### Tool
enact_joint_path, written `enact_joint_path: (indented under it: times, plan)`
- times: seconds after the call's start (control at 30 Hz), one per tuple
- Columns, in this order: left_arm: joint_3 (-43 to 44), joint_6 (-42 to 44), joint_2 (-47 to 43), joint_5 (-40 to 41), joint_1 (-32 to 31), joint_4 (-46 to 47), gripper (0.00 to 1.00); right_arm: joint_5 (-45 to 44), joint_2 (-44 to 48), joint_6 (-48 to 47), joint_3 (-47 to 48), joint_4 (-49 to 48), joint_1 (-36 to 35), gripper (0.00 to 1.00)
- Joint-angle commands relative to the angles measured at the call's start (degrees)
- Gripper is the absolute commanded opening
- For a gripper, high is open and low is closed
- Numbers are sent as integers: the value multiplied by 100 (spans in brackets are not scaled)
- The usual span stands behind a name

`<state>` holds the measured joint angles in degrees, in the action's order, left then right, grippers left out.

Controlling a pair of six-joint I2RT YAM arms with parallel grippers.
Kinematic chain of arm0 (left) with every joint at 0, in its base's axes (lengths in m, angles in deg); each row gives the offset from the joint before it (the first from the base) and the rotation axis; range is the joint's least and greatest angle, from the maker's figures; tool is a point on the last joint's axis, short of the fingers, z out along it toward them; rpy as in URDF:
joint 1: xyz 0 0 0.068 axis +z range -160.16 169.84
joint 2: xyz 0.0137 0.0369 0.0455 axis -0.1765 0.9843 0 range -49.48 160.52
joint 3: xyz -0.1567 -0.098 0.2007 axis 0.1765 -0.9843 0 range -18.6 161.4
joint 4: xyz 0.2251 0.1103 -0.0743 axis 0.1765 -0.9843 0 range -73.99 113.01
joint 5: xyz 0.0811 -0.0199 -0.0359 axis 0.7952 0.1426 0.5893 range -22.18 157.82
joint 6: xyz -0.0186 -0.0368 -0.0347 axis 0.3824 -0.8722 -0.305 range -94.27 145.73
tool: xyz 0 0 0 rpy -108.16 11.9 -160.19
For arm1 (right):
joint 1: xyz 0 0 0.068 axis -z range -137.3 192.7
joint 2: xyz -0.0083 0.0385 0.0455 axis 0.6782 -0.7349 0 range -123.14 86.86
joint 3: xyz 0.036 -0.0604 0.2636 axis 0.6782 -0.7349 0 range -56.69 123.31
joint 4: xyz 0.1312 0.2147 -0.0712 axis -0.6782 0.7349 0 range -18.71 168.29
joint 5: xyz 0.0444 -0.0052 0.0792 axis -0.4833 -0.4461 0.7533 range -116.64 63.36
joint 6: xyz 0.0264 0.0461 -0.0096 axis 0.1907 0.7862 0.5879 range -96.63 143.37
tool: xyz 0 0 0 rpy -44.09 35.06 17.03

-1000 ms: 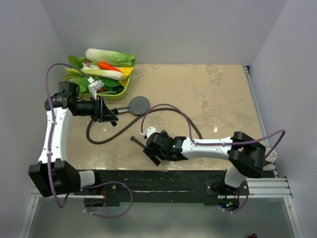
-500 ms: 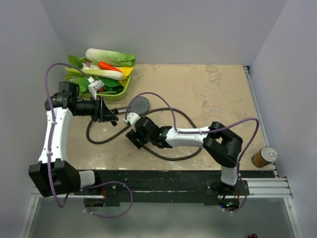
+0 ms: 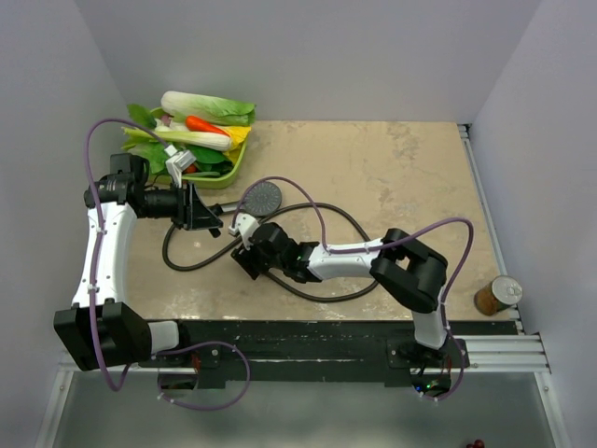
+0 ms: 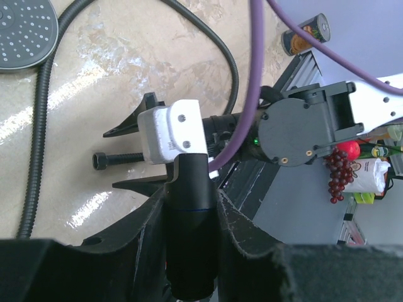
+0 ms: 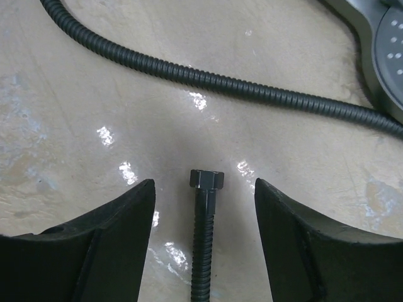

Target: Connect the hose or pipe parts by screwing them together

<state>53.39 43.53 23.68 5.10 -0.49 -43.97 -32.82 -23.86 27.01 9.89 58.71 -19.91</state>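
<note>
The dark grey shower head lies face up on the table, its short handle pointing left; it also shows as a round face and an edge. The long black ribbed hose loops across the table. Its hex end nut lies between the open fingers of my right gripper, with a gap on both sides. My left gripper hangs above the table, shut on a thick dark cylindrical fitting that looks like the hose's other end. In the top view the left gripper is left of the head, and the right gripper just below it.
A green tray of toy vegetables stands at the back left, close behind the left arm. A can stands near the front right corner. The right arm's purple cable arcs over the hose and head. Walls close in three sides.
The right arm has swung left and away from the front edge, bringing its open gripper around the hose's hex nut. The can came into view. The left arm has not moved.
</note>
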Motion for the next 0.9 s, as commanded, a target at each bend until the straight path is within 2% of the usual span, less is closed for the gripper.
enact_joint_path:
  times: [0.0,0.4,0.5,0.63,0.77,0.83,0.87]
  plan:
    - [123,136,-22,-294,87,71,0,55,-239,128,30,-359,-6,66]
    - [140,101,-39,-250,149,80,0,20,-486,181,118,-394,12,54]
    - [123,101,-39,-267,149,80,0,90,-495,198,109,-394,12,46]
    - [88,109,-39,-276,158,89,0,160,-486,190,56,-412,21,23]
    - [35,109,-57,-276,149,97,0,169,-442,164,12,-482,12,22]
    - [17,101,-57,-276,149,106,0,169,-389,155,-40,-535,21,15]
    - [17,109,-66,-285,158,106,0,221,-381,172,-58,-579,21,16]
